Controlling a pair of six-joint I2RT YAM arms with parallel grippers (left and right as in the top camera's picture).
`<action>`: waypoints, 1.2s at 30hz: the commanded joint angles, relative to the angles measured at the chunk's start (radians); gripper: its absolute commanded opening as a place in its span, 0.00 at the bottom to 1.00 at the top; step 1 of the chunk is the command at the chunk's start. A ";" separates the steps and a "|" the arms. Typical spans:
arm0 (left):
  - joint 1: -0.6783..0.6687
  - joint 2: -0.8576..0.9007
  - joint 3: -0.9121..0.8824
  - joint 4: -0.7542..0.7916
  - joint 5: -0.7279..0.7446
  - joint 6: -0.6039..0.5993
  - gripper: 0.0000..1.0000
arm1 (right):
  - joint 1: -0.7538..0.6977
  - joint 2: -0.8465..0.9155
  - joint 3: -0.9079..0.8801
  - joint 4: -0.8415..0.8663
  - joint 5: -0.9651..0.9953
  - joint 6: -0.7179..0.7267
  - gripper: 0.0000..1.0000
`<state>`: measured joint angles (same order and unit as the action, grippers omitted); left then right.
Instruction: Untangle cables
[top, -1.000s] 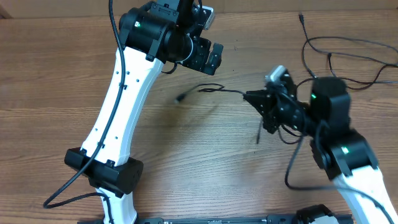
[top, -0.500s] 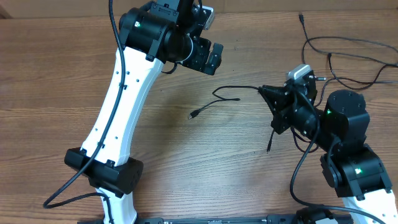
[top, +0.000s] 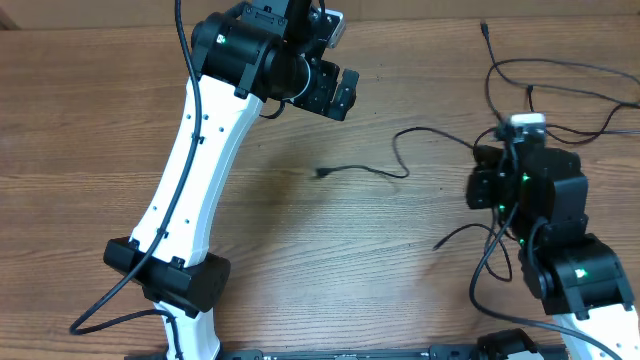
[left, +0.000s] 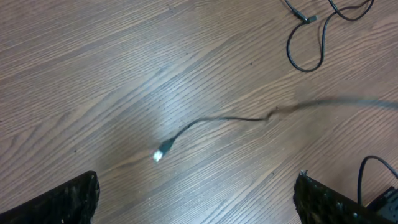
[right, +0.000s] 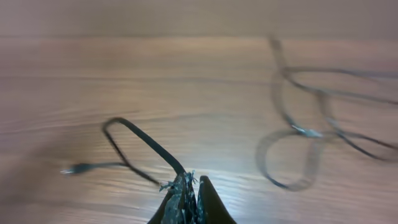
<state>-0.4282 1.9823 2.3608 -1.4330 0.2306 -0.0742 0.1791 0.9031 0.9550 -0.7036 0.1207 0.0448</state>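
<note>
We see the left gripper (top: 338, 92) hanging over the table (top: 80, 120) toward 12 o'clock in the overhead view. Its jaws are spread wide with nothing between them. In its own wrist view only the two dark fingertips (left: 71, 199) show, down in the lower corners.

The right gripper (right: 188, 194) sits toward 3 o'clock of the table. From above we cannot make out its jaws under the wrist. The right wrist view shows them pinched narrow on the held cable (right: 152, 144), which rises out of the fingertips in a bent loop toward 10 o'clock.

In the overhead view the held cable (top: 360, 170) leaves the right gripper, arcs toward 11 o'clock, curls back and runs toward 9 o'clock. It ends in its plug (top: 322, 173) near the middle of the table, well apart from the left gripper. The left wrist view has that plug (left: 158, 155) lying flat on the wood, and the cord blurs toward 3 o'clock of that view.

The other cables (top: 560, 65) lie in loose overlapping loops at 1 to 2 o'clock of the table, behind the right arm. The left wrist view catches one loop (left: 290, 48) at its 1 o'clock corner. The right wrist view shows them only as a blur (right: 292, 127).

A thin tail (top: 450, 238) lies at 4 o'clock beside the right arm, and we cannot tell which cable it belongs to.
</note>
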 joint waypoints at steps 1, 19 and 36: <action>0.003 -0.014 0.015 0.000 -0.005 0.016 1.00 | -0.062 -0.011 0.004 -0.031 0.171 0.011 0.04; 0.003 -0.014 0.015 0.000 -0.005 0.016 1.00 | -0.345 0.006 0.004 -0.111 -0.116 -0.100 0.28; 0.003 -0.014 0.015 0.000 -0.005 0.015 1.00 | -0.300 0.332 0.004 -0.251 -0.644 -0.346 0.85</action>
<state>-0.4282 1.9823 2.3608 -1.4330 0.2302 -0.0742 -0.1501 1.1999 0.9550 -0.9443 -0.3927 -0.2443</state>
